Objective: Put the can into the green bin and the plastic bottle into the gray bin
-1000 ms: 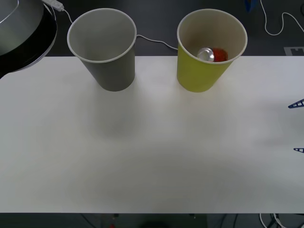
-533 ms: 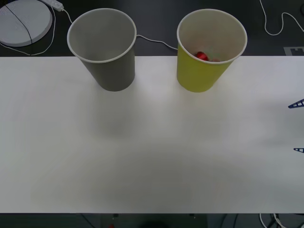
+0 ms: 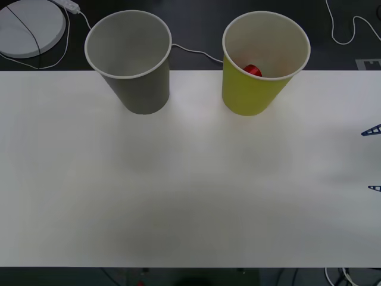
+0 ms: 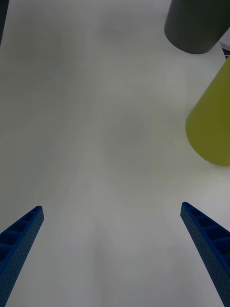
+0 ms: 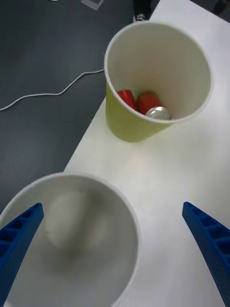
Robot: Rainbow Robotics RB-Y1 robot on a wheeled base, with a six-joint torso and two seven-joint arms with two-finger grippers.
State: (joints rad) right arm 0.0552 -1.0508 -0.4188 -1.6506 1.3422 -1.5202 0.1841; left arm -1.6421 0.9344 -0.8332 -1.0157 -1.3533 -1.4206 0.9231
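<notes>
The red can [image 5: 152, 106] lies at the bottom of the green bin [image 5: 132, 127], its silver top showing, with another red piece [image 5: 125, 96] beside it. From the front, a bit of red can [image 3: 252, 70] shows inside the green bin [image 3: 250, 95] at the back right. The gray bin [image 3: 140, 92] stands at the back left, and its pale inside [image 5: 72, 230] looks bare. My left gripper [image 5: 111, 207] hangs open to the left of the gray bin, holding nothing. My right gripper [image 3: 374, 159] is open and holds nothing, low over the table's right edge. The plastic bottle is out of view.
The white table [image 3: 190, 190] spreads in front of both bins. Behind it lies dark floor with a white round disc [image 3: 30, 27] and white cables [image 3: 196, 50]. From the right wrist, the green bin [image 4: 211, 124] and gray bin [image 4: 194, 24] stand ahead.
The left arm's bulky shape has left the front view's top-left corner, uncovering the white disc. The can's silver top has gone out of the front view's sight in the green bin. The right gripper stayed put.
</notes>
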